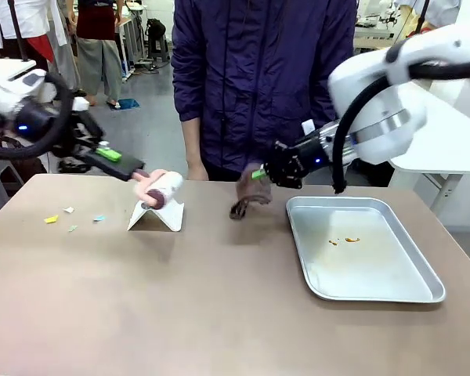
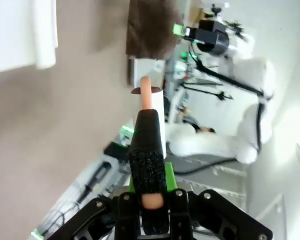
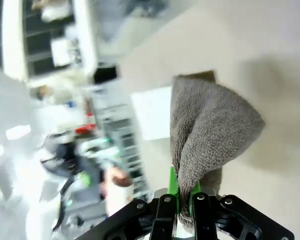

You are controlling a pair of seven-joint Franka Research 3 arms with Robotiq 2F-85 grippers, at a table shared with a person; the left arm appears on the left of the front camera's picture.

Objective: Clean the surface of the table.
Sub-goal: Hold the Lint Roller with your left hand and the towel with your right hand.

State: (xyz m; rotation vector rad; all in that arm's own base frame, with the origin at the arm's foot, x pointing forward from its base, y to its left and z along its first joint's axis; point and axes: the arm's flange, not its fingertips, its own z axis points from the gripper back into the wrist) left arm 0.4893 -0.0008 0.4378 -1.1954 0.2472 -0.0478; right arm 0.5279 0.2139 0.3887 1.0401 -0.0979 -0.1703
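The brownish-taupe table (image 1: 219, 305) carries several small paper scraps (image 1: 52, 219) near its left end. My left gripper (image 1: 130, 169) is shut on the black handle of a white lint roller (image 1: 163, 189), held just above a white folded stand (image 1: 157, 217). In the left wrist view the fingers (image 2: 149, 172) clamp that handle, and the lint roller (image 2: 153, 102) points away. My right gripper (image 1: 258, 174) is shut on a grey-brown cloth (image 1: 247, 200) that hangs above the table beside the tray. The right wrist view has the cloth (image 3: 205, 130) pinched in the right gripper (image 3: 182, 200).
A shallow metal tray (image 1: 407, 258) with small orange stains (image 1: 345, 240) lies at the right. A person in a dark jacket (image 1: 258, 78) stands at the far edge, between the two arms. A white table (image 1: 454, 149) stands beyond the right corner.
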